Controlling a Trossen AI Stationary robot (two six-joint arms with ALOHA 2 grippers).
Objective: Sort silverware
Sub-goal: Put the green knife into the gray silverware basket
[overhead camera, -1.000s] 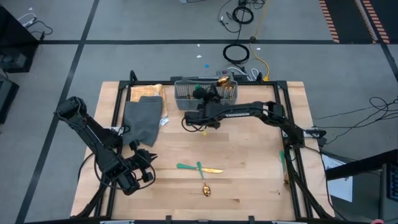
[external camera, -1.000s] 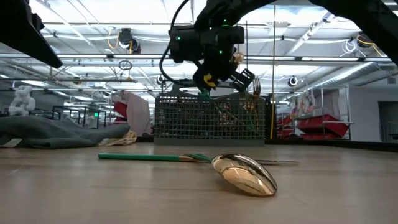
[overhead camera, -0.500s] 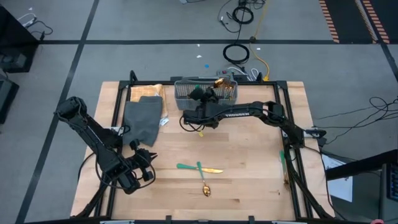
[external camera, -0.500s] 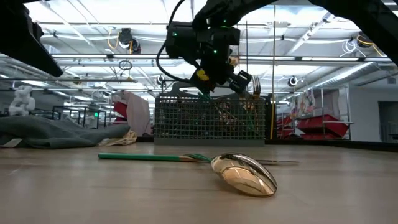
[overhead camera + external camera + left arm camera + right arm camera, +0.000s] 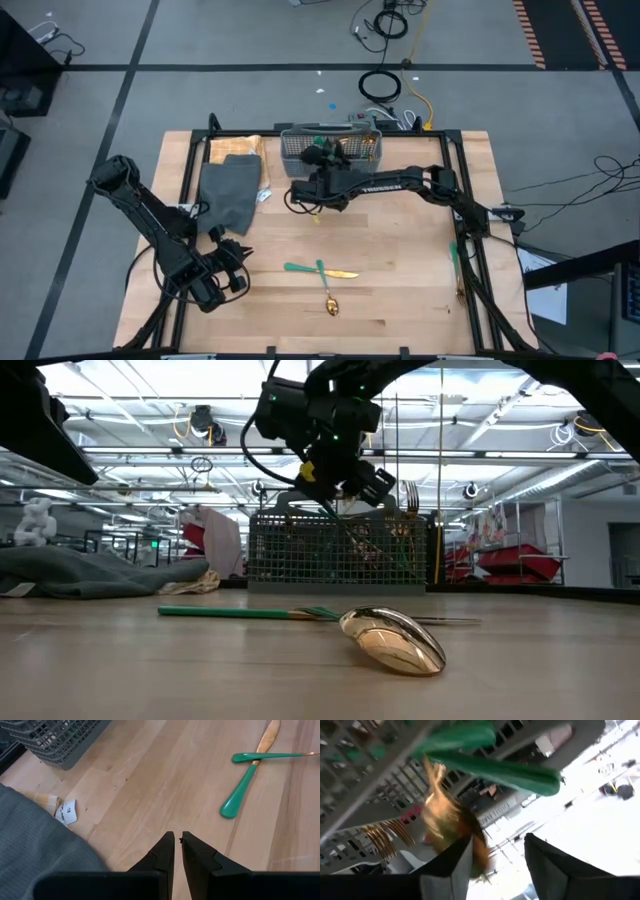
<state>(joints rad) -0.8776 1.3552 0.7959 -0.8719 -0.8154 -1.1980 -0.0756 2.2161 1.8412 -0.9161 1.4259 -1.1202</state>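
Note:
The grey mesh basket (image 5: 345,150) stands at the table's far edge, with green handles (image 5: 490,765) and gold heads (image 5: 447,825) inside it; fork tines (image 5: 410,495) stick up over its rim. My right gripper (image 5: 320,153) hovers open over the basket's left part, its fingers (image 5: 540,865) parting as a gold-headed utensil leaves them. Two crossed green-handled pieces of silverware (image 5: 320,270), a knife and a gold spoon (image 5: 330,305), lie flat on the table's near middle. My left gripper (image 5: 238,263) hangs shut and empty above the bare wood, left of them.
A grey folded cloth (image 5: 230,190) lies left of the basket, with a small paper tag (image 5: 66,812) by its edge. A black frame rail (image 5: 465,250) runs along the table's right side. Bare wood lies between the basket and the crossed utensils.
My right gripper has gone a little toward the table's left edge above the basket. The gold head that stood at its fingers above the basket's rim no longer shows there in the high view; it is going down into the basket.

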